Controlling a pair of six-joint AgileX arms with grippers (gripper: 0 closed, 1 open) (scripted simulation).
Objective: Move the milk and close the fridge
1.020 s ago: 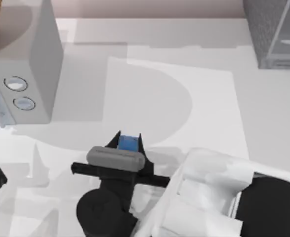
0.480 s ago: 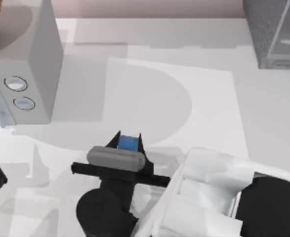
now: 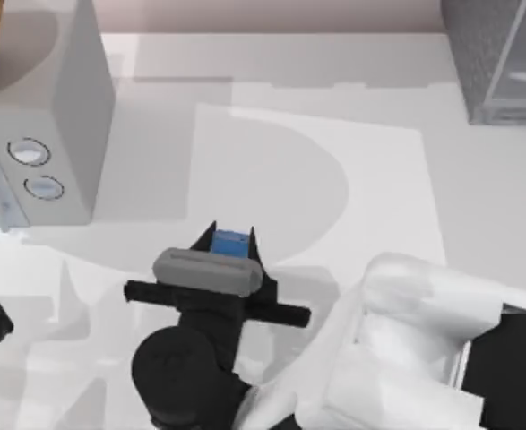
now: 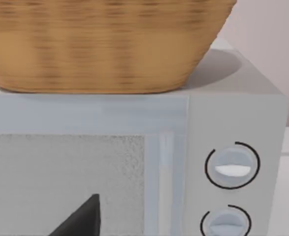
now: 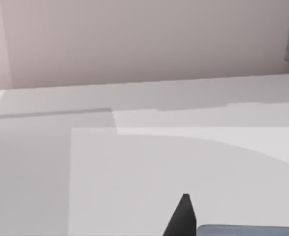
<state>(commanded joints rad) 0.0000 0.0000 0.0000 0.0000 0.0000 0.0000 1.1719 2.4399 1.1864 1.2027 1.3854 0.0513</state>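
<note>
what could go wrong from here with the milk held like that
1. The right hand holds the milk between its fingertips with only the blue top showing; a shallow pinch may let it slip or tilt on the way.
2. The fridge stands at the table's far right corner, a long carry across the table.
3. The fridge door looks open; the arm may knock it while reaching in.
The left hand sits parked facing the microwave.
</note>
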